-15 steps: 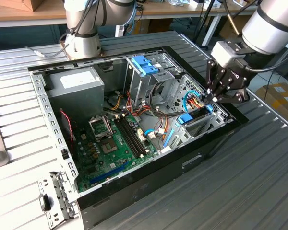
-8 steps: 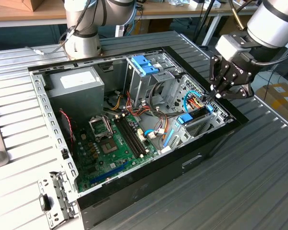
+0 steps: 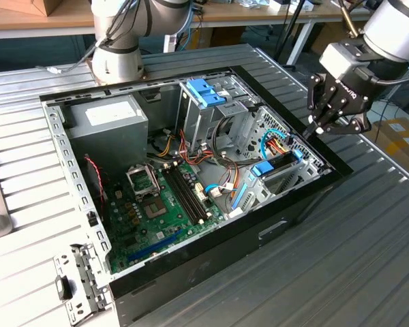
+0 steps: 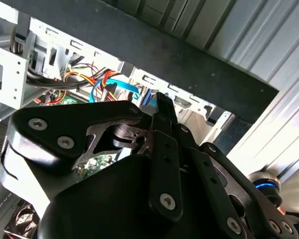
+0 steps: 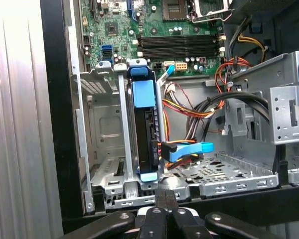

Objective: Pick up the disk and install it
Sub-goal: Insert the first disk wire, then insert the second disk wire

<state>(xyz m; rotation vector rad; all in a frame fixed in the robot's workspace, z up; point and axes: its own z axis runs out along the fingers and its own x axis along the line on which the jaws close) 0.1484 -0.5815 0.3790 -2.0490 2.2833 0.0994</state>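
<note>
The disk (image 5: 145, 130), dark with bright blue rails, stands on edge in a slot of the metal drive cage (image 5: 102, 124) at the case's front corner. In the exterior view the disk (image 3: 275, 165) sits low in the cage near the case's right wall. A blue cable plug (image 5: 188, 150) sits against its side. My gripper (image 3: 313, 130) hovers just above and outside that wall, a little way from the disk. Its black fingers (image 5: 167, 200) are pressed together with nothing between them. In the second wrist view the gripper (image 4: 163, 105) points towards the cage.
The open computer case (image 3: 273, 225) lies on a ribbed metal table. Inside are a green motherboard (image 3: 165, 204), a grey power-supply box (image 3: 112, 122), a cage with a blue clip (image 3: 204, 92) and loose cables. A second arm's base (image 3: 119, 58) stands behind. A metal bracket (image 3: 75, 286) lies at the front left.
</note>
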